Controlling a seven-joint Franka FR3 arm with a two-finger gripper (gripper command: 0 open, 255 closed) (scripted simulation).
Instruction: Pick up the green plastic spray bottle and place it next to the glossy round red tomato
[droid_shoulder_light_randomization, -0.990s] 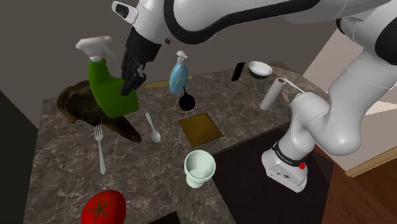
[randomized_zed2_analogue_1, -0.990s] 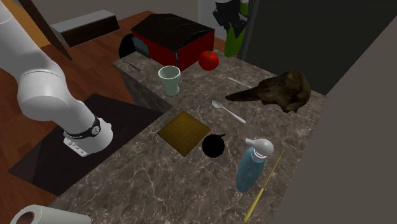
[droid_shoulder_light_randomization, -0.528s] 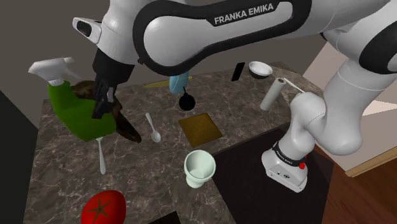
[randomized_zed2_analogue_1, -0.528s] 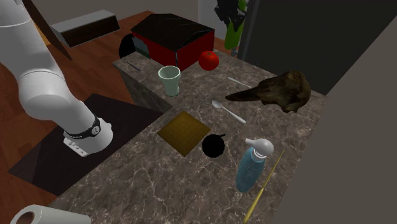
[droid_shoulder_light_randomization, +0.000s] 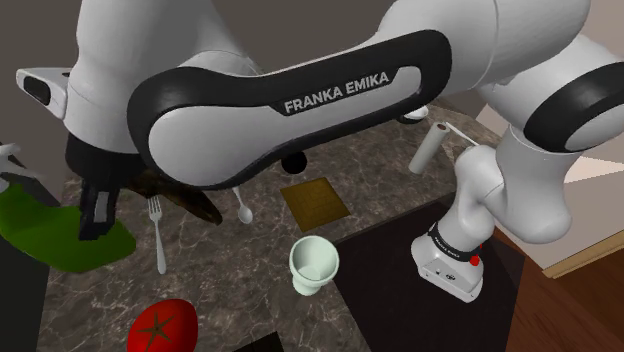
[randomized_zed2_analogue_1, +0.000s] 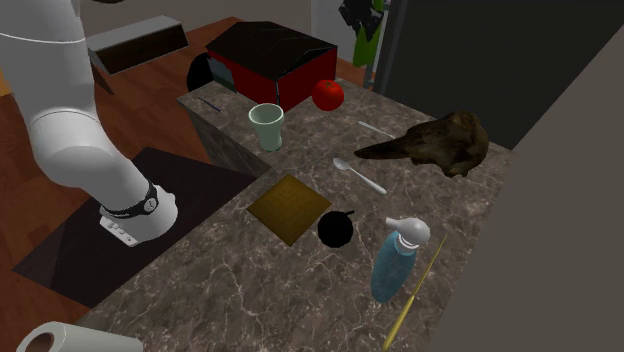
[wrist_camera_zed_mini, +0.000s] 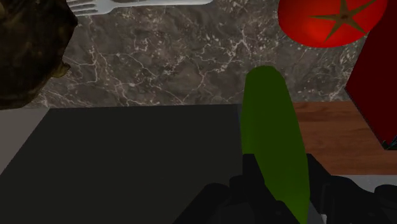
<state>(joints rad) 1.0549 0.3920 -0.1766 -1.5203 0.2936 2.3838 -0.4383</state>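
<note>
Jaws are clasping the green spray bottle (droid_shoulder_light_randomization: 45, 225), which is hanging tilted just off the edge of the bench (droid_shoulder_light_randomization: 230, 270) near the tomato (droid_shoulder_light_randomization: 160, 327); I'm advising swinging inward, righting it, lowering alongside.

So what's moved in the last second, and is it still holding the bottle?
The gripper, still shut on the bottle, carried it left and down in the shoulder view, closer to the tomato, and tipped it further over. Nothing was let go. The tomato, cup, fork and spoon stayed put.
</note>
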